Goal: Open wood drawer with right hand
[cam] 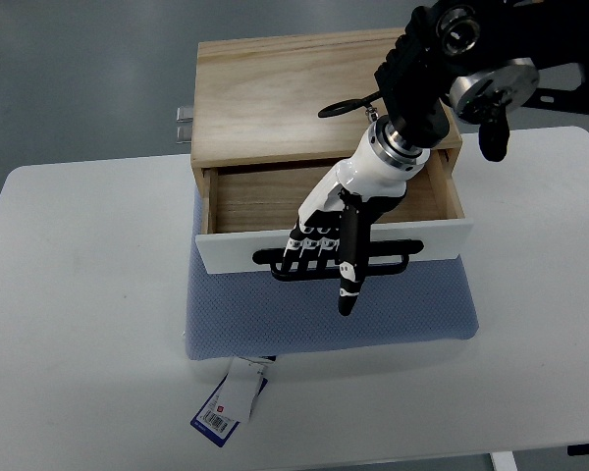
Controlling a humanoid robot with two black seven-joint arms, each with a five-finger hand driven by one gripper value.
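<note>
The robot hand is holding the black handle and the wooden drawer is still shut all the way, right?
Not quite. The right hand does have its fingers curled on the black handle, but the wooden drawer is not shut: the top view shows it pulled out, with its bare inside showing behind the white front panel.
</note>
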